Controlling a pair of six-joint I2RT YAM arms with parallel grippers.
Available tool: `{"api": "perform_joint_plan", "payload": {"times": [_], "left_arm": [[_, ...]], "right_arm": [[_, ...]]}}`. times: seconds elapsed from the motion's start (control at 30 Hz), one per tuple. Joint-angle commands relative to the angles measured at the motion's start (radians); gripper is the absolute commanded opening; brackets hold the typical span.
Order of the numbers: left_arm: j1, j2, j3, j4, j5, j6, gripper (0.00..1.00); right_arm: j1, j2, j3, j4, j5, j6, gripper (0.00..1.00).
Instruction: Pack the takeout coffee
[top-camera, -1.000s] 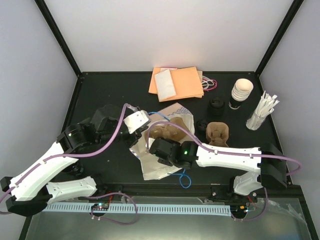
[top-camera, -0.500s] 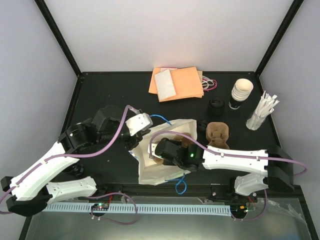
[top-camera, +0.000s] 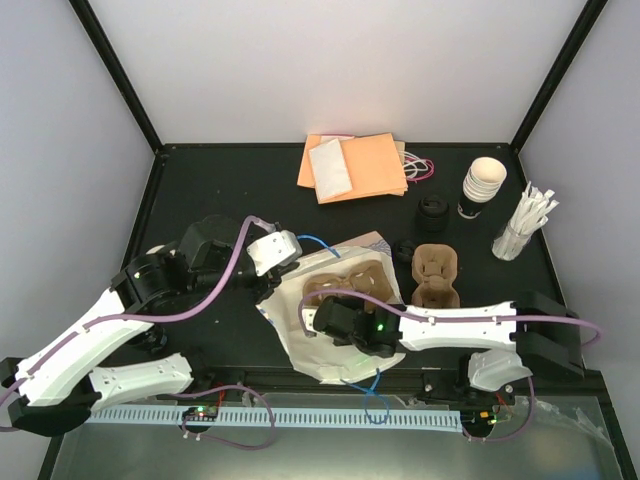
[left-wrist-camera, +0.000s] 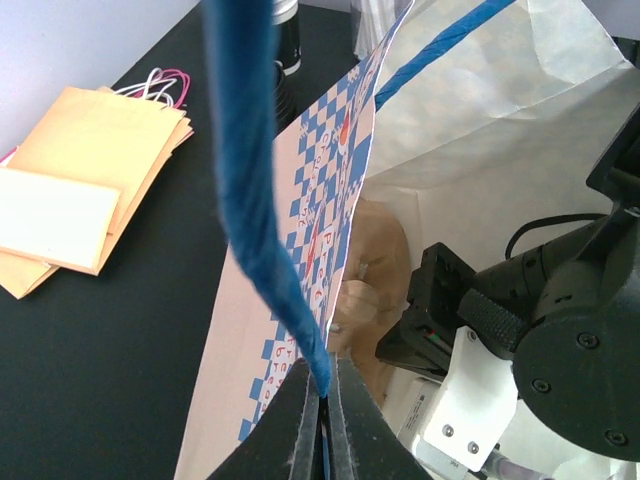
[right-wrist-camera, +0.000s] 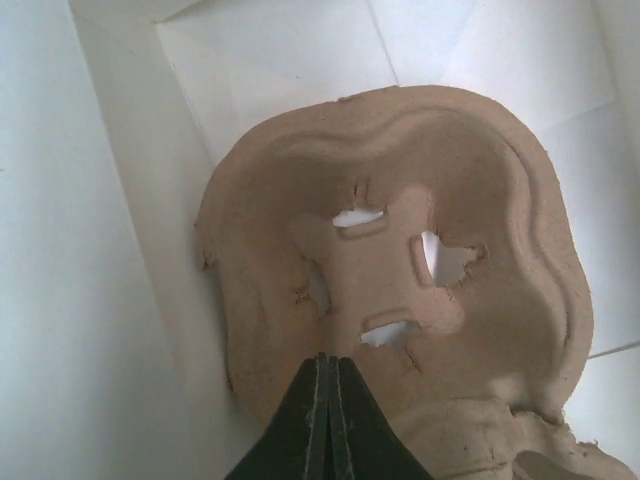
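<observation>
A white paper bag (top-camera: 300, 335) with a blue-checked face (left-wrist-camera: 335, 170) stands open mid-table. My left gripper (top-camera: 285, 260) (left-wrist-camera: 325, 365) is shut on its blue twisted handle (left-wrist-camera: 250, 190) and holds that side up. A brown pulp carrier (top-camera: 350, 283) (right-wrist-camera: 400, 260) lies inside the bag. My right gripper (top-camera: 318, 318) (right-wrist-camera: 325, 357) is down in the bag, shut, its tips against the carrier's wall. Two small black round things (top-camera: 403, 250) (top-camera: 433, 212) stand right of the bag; I cannot tell which is the takeout coffee.
A second pulp carrier (top-camera: 437, 275) lies right of the bag. A stack of cream cups (top-camera: 481, 185) and a cup of white sticks (top-camera: 524, 225) stand at the back right. Orange paper bags (top-camera: 360, 165) lie at the back. Another blue handle (top-camera: 370, 385) hangs over the near edge.
The bag has been drawn open and toward the near edge, its mouth now facing up. My right gripper has moved nearer and deeper into it. My left gripper shifted slightly, still holding the handle.
</observation>
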Motion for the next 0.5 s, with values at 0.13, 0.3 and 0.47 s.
{"api": "perform_joint_plan", "payload": {"times": [0.13,0.3,0.47], "left_arm": [[-0.006,-0.007,0.0,0.043,0.031,0.024,0.02],[-0.006,-0.006,-0.023,0.044,0.072,0.027,0.02],[-0.007,0.012,-0.041,0.035,0.105,0.032,0.02]], "right_arm": [[0.008,0.102,0.004,0.161,0.033,-0.009,0.01],[0.007,0.142,-0.001,0.226,-0.017,0.012,0.01],[0.008,0.127,-0.011,0.262,0.013,0.028,0.01]]}}
